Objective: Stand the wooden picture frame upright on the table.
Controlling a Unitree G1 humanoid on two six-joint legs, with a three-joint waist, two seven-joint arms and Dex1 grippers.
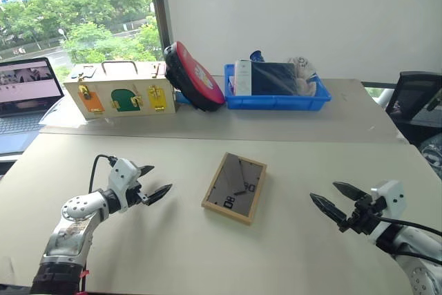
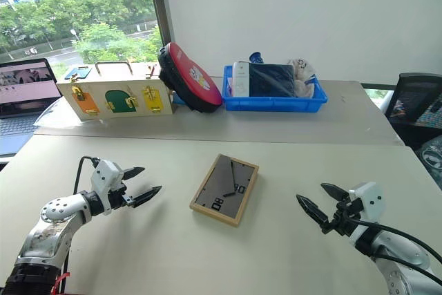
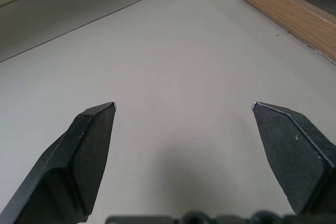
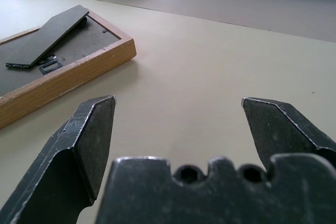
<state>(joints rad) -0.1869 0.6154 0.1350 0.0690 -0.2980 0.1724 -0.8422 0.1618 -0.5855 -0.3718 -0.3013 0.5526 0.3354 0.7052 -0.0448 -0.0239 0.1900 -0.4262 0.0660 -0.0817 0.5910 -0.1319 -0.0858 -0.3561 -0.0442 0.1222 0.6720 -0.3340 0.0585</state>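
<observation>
The wooden picture frame (image 1: pixel 235 187) lies flat, face down, in the middle of the beige table (image 1: pixel 207 253). Its dark back panel with the stand and a black "08" mark faces up. My left gripper (image 1: pixel 152 183) hovers open to the frame's left, a hand's width away, fingers pointing toward it. To the frame's right my right gripper (image 1: pixel 333 200) is open too, aimed at the frame. The frame's wooden edge (image 3: pixel 286 11) shows in the left wrist view, and its corner with the stand (image 4: pixel 58 61) in the right wrist view. Neither gripper holds anything.
At the back stand a pale wooden box with coloured latched doors (image 1: pixel 121 90), a red and black round object (image 1: pixel 193 76) leaning on it, and a blue tray (image 1: pixel 276 88) with items. A laptop (image 1: pixel 24 94) sits far left, a black chair (image 1: pixel 414 98) at right.
</observation>
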